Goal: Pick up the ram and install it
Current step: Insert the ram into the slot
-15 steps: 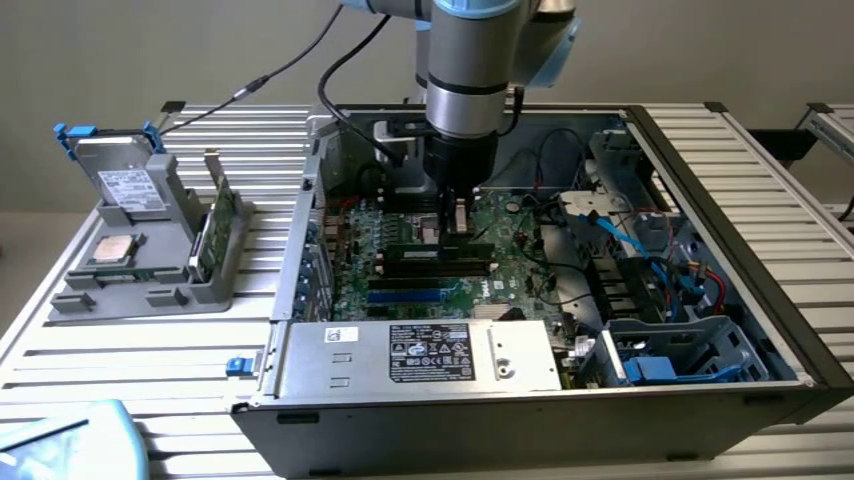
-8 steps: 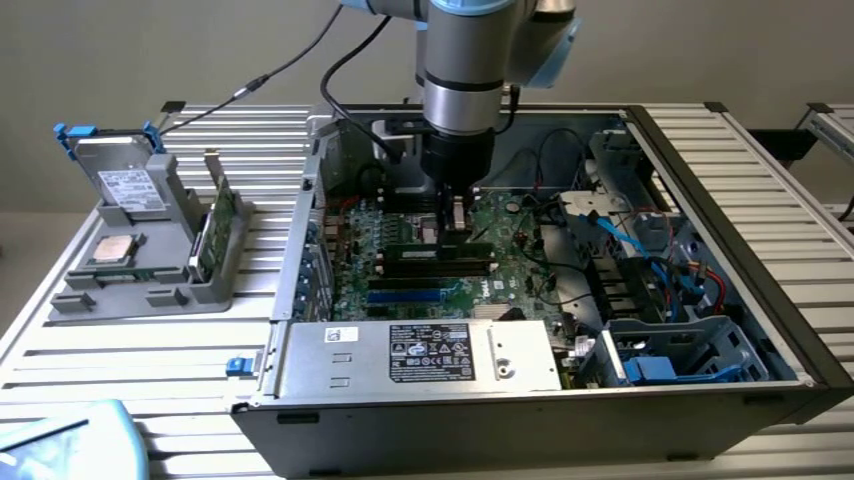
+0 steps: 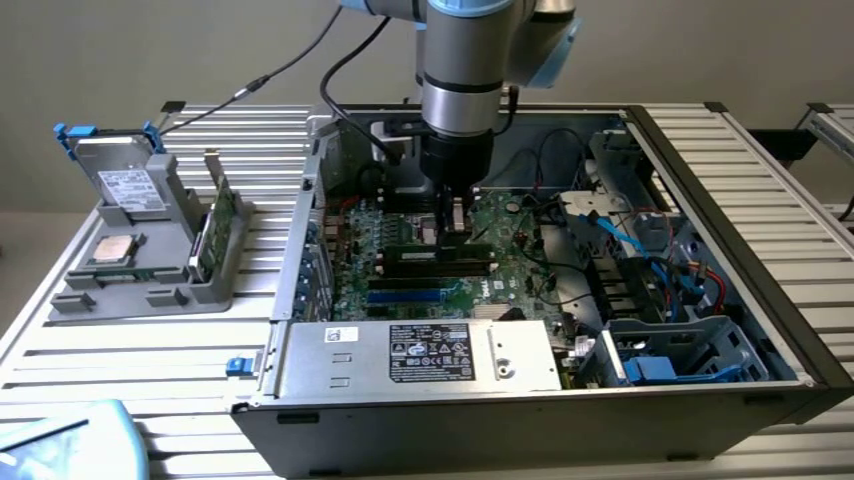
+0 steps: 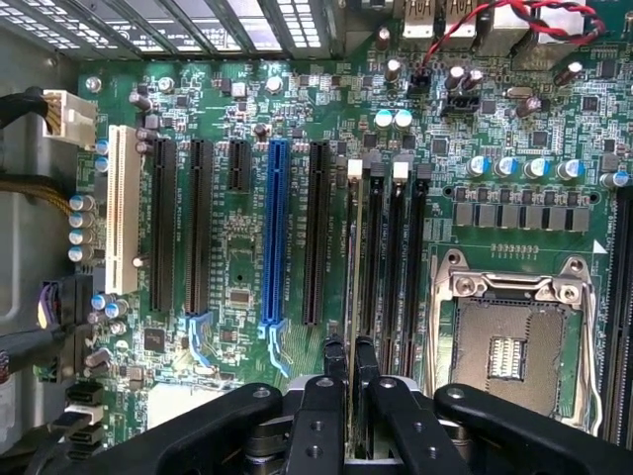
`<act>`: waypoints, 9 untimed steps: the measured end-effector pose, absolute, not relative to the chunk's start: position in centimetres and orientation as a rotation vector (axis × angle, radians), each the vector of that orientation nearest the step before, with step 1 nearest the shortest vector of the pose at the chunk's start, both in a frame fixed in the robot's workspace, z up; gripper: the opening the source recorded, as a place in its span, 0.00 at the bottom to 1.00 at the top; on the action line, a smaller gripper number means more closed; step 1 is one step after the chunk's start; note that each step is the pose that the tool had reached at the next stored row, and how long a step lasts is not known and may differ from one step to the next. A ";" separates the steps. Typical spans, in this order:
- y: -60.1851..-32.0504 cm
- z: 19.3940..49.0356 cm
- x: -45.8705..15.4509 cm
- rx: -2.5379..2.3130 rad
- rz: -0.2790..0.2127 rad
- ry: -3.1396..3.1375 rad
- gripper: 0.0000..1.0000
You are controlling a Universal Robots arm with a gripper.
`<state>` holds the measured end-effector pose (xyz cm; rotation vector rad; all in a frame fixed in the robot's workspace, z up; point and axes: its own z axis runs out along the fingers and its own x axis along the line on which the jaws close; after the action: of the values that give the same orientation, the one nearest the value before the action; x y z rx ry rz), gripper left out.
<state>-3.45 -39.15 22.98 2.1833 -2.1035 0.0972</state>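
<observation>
While the open computer case [image 3: 534, 440] sits on a slatted metal table [image 3: 134, 350] with a plain grey wall behind it, the gripper [image 3: 455, 230] hangs inside the case, its fingers [image 4: 334, 371] clamped on the ram [image 4: 351, 297]. The ram stands on edge inside the case, just above the motherboard [image 4: 237, 267], its long axis parallel to the black memory slots [image 4: 396, 267] and pointing toward the case's slotted rear wall.

— What sits beside the case [image 3: 534, 430]?
— A grey tray [image 3: 160, 295] on the slatted surface [image 3: 134, 360], carrying a hard drive [image 3: 130, 188] and a silver chip [image 3: 115, 250].
— And below you?
— I see the motherboard [image 4: 237, 287], its blue slot [image 4: 276, 237] and processor socket [image 4: 509, 351].
</observation>
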 end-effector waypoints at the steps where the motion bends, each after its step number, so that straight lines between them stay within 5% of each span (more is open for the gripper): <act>1: -39.3 23.0 -3.4 2.184 0.095 -2.104 0.15; 9: -39.4 23.0 -3.4 2.188 0.092 -2.108 0.15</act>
<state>-3.45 -39.38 22.97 2.1881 -2.1079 0.0923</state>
